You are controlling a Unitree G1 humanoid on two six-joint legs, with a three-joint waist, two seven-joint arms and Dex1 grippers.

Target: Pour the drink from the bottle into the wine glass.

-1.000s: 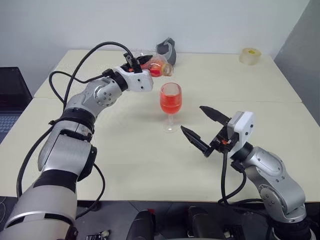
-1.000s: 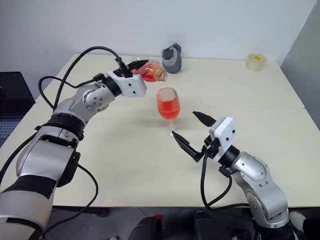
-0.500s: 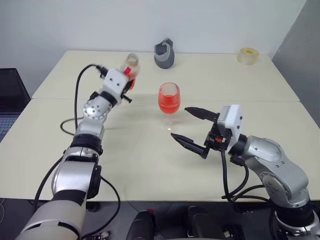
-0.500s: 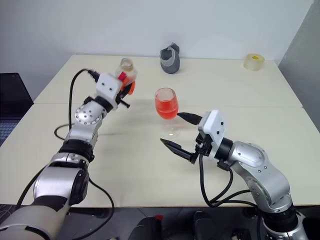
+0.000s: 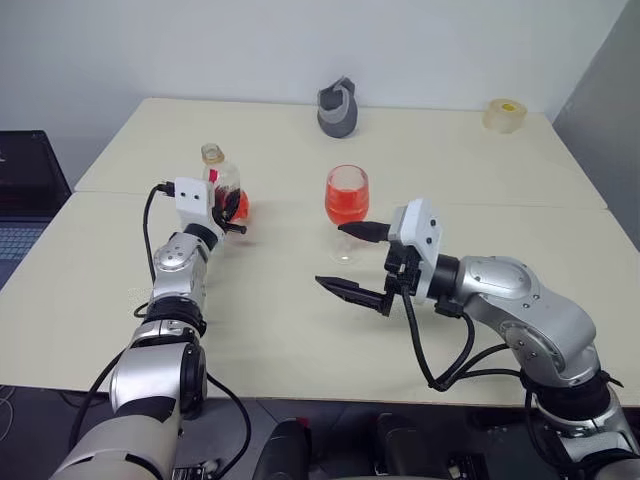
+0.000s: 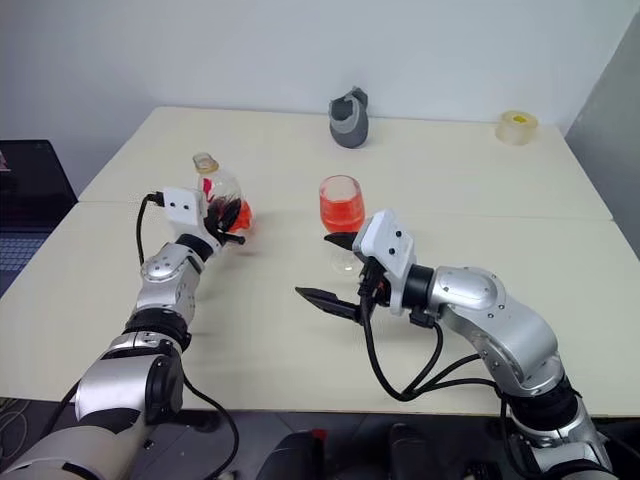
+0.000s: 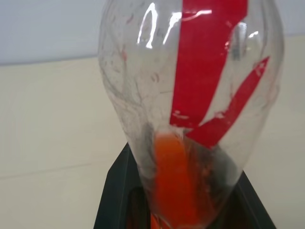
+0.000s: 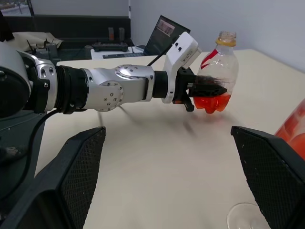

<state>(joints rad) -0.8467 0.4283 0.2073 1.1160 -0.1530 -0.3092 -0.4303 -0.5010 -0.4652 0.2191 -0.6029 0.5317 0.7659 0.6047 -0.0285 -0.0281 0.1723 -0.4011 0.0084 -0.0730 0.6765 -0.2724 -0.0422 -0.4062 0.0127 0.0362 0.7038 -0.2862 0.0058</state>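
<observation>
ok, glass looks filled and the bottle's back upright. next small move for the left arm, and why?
Probably lower the bottle the last bit onto the table and only then open the left gripper. The bottle is upright, gripped low on its body, its base appearing just above the tabletop, and the wine glass already holds the drink.

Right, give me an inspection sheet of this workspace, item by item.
Surface: pale table with a seam across it.
Job's things: bottle upright, uncapped, a little red drink at its bottom; wine glass upright, bowl largely full of red drink.
Clutter: grey jug-like object and tape roll at the far edge.
End effectors: left end effector shut on the bottle; right end effector open, beside the glass stem, holding nothing.
Cables: black cables loop along both arms.
Surroundings: white wall; laptop off the table's left side.
</observation>
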